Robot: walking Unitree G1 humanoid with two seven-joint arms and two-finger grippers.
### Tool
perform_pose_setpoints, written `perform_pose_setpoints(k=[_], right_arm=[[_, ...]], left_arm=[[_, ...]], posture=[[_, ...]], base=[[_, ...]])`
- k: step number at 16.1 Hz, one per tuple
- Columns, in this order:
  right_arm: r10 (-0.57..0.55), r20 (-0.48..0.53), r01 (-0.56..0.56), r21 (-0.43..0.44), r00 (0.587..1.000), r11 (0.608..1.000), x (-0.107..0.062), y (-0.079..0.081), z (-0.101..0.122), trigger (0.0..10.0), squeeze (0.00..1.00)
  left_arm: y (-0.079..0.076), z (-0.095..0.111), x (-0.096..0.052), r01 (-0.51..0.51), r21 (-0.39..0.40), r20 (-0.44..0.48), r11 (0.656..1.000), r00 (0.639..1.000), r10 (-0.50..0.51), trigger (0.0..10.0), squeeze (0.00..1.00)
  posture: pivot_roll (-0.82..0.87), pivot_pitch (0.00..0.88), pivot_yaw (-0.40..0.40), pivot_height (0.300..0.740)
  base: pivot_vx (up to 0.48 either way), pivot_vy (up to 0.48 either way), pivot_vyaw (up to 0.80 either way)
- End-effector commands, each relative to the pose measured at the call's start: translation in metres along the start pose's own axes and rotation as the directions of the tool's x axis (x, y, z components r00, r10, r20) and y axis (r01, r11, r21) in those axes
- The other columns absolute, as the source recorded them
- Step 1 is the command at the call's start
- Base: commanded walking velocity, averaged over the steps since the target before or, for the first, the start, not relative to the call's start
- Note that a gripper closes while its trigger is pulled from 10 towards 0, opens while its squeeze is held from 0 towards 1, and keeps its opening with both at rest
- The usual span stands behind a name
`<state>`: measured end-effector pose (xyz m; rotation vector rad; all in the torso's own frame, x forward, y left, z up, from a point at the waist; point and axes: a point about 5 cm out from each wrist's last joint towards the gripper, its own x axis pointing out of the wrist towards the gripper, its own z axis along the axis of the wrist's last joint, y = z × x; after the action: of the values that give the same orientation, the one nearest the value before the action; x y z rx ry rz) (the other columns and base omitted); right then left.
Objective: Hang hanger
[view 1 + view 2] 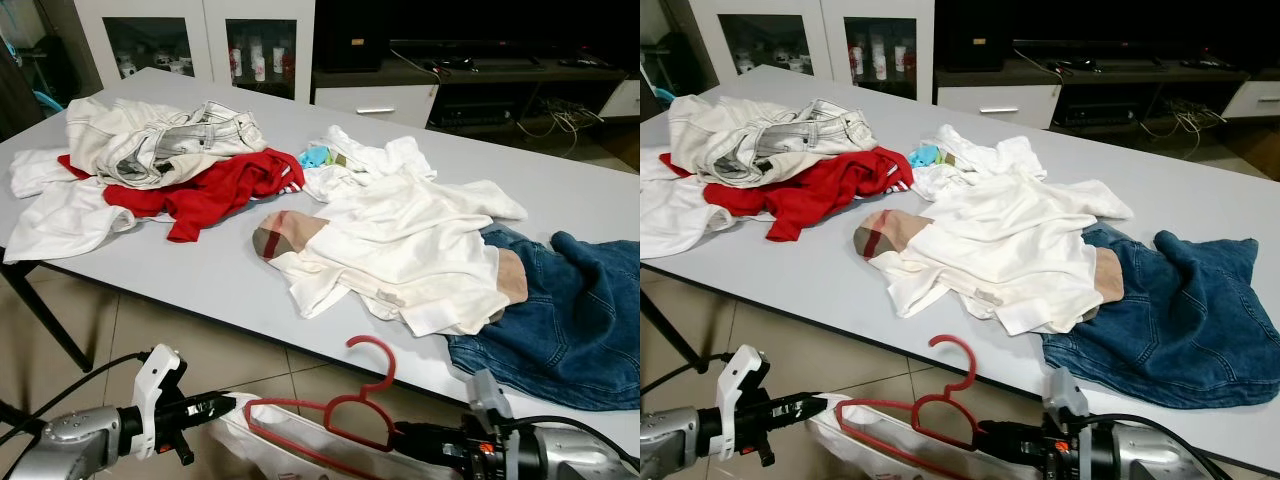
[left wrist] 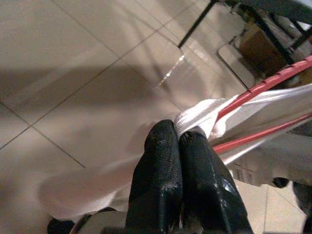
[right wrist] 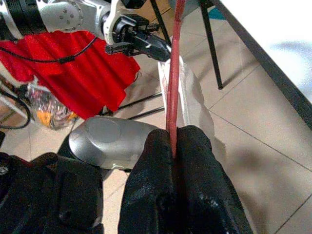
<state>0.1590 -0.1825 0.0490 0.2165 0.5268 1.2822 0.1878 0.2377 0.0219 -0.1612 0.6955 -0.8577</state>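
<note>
A red hanger (image 1: 335,408) is held low in front of the table's near edge, its hook (image 1: 378,358) pointing up. A white garment (image 1: 262,438) hangs over the hanger's frame. My right gripper (image 1: 402,436) is shut on the hanger's right side; in the right wrist view the red bar (image 3: 173,73) runs out from between the shut fingers (image 3: 195,161). My left gripper (image 1: 226,403) is at the hanger's left end. In the left wrist view its fingers (image 2: 158,161) are pressed shut on a fold of the white garment (image 2: 200,114), beside the red hanger bar (image 2: 263,85).
The grey table (image 1: 200,280) carries a pile of white jeans (image 1: 165,135), a red top (image 1: 215,190), a white shirt (image 1: 400,240) and blue jeans (image 1: 570,320). Behind stand a glass-door cabinet (image 1: 250,50) and a dark TV stand (image 1: 500,70). Below is tiled floor (image 1: 200,350).
</note>
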Motion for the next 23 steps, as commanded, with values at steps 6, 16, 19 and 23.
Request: perform_pose_setpoints(k=[6, 16, 19, 23], right_arm=[[0.028, -0.004, -0.028, -0.130, 1.000, 0.991, 0.001, -0.007, 0.028, 0.0, 0.00], [0.123, 0.040, -0.117, -0.115, 0.992, 0.986, -0.014, -0.005, 0.053, 0.0, 0.00], [0.195, -0.054, -0.199, -0.082, 0.979, 0.977, -0.025, 0.002, 0.048, 0.0, 0.00], [0.141, -0.144, -0.161, -0.137, 0.980, 0.977, -0.022, -0.009, 0.046, 0.0, 0.00]], left_arm=[[0.012, -0.017, 0.009, -0.112, -0.022, -0.001, 0.993, 0.994, 0.112, 0.0, 0.00], [0.019, -0.047, 0.015, -0.170, 0.001, -0.089, 0.986, 0.982, 0.169, 0.0, 0.00], [0.025, -0.047, 0.013, -0.200, 0.027, -0.092, 0.979, 0.975, 0.202, 0.0, 0.00], [0.031, -0.036, 0.012, -0.225, 0.060, -0.045, 0.972, 0.973, 0.228, 0.0, 0.00]], posture=[[0.03, 0.000, -0.052, 0.740], [0.02, 0.000, -0.053, 0.740], [0.02, 0.000, -0.050, 0.740], [0.02, 0.000, -0.051, 0.740]], base=[[0.000, 0.000, 0.00], [0.000, 0.000, 0.00], [0.000, 0.000, 0.00], [0.000, 0.000, 0.00]])
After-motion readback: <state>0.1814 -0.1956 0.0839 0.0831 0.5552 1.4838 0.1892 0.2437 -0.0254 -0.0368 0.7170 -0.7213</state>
